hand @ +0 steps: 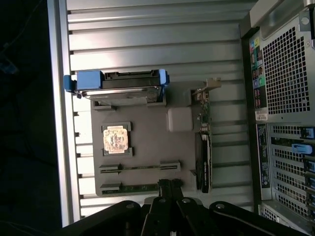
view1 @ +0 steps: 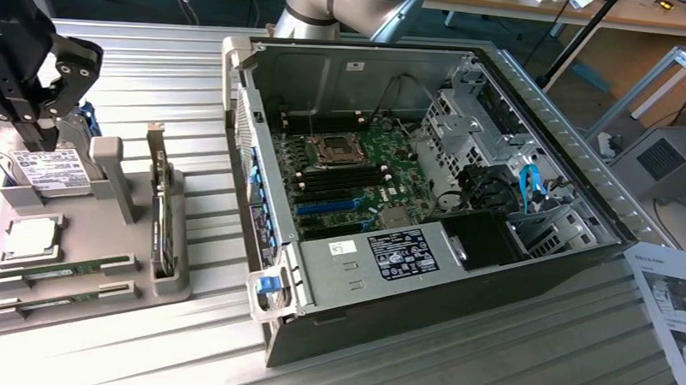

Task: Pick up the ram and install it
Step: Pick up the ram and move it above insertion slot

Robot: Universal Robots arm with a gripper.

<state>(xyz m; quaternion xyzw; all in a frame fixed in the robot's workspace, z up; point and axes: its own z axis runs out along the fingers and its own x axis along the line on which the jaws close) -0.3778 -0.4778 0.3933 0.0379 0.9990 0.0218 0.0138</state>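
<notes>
Exterior view. The gripper (view1: 37, 130) hangs at the upper left of the frame, over the hard drive (view1: 49, 169) that stands at the far end of the grey tray (view1: 108, 236). We find its fingers brought together with nothing between them. The ram (view1: 66, 270) stands on edge in a slot at the lower left, just below the CPU (view1: 30, 237). A second stick (view1: 59, 299) lies parallel beside it, nearer the tray's front edge. Both are well apart from the gripper. An expansion card (view1: 160, 212) stands on edge along the tray's right side. The open case (view1: 301, 80) fills the centre of the frame on the ribbed metal table (view1: 428, 367). Its motherboard (view1: 373, 159) is exposed, and the dark memory slots (view1: 341, 180) run across it.

Wrist view. The fingers (hand: 165, 189) are closed on each other and grip nothing. Their tips overlap the tray (hand: 147, 142) at the end of the second stick (hand: 138, 188). They do not touch it. The ram (hand: 142, 167) sits seated between that stick and the CPU (hand: 117, 139). Beyond the CPU stands the hard drive (hand: 118, 81) with its blue rails. The card (hand: 204, 152) stands on the tray, on the side towards the case (hand: 285, 73). The table (hand: 147, 39) runs under all of them.
</notes>
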